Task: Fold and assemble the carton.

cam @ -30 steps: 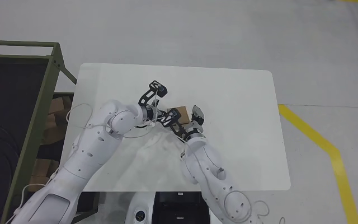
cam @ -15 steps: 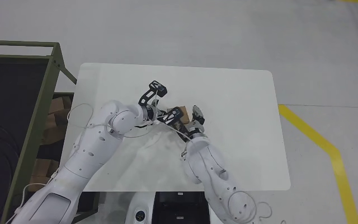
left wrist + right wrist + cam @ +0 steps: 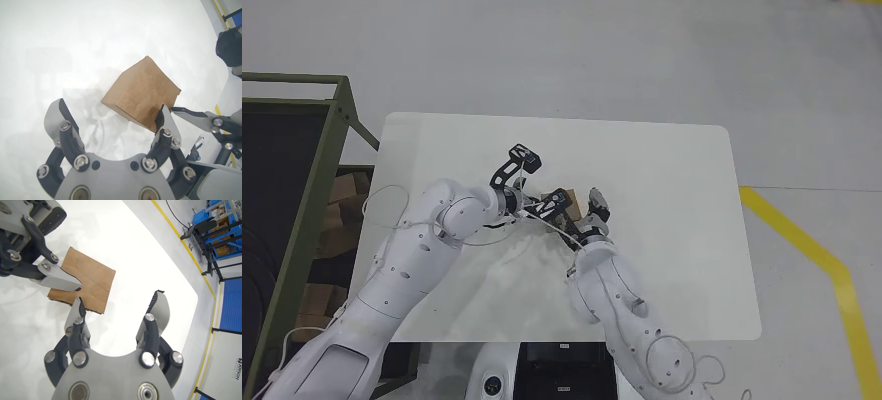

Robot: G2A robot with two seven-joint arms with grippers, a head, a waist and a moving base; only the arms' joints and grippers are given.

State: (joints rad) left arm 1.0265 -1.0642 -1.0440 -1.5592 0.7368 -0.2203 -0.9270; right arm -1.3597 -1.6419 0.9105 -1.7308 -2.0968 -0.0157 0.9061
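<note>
A small brown cardboard carton [image 3: 569, 203] lies near the middle of the white table [image 3: 662, 160]. Its creased top panel [image 3: 88, 283] faces up and its side flaps are folded down [image 3: 143, 92]. My left gripper [image 3: 111, 106] is open on one side of it, with one fingertip [image 3: 162, 113] hovering over the carton's corner. My right gripper [image 3: 119, 296] is open on the opposite side, and one of its fingertips [image 3: 80, 304] is above the carton's near edge. The two fingertips nearly meet above that corner. In the top view the left gripper [image 3: 542, 208] and right gripper [image 3: 582, 212] flank the carton.
A green-framed rack [image 3: 332, 130] holding cardboard boxes [image 3: 342, 200] stands off the table's left side. A yellow floor line [image 3: 802, 235] runs past the right side. Open white tabletop surrounds the carton.
The right gripper has edged slightly closer to the carton. The left arm and the carton have kept still.
</note>
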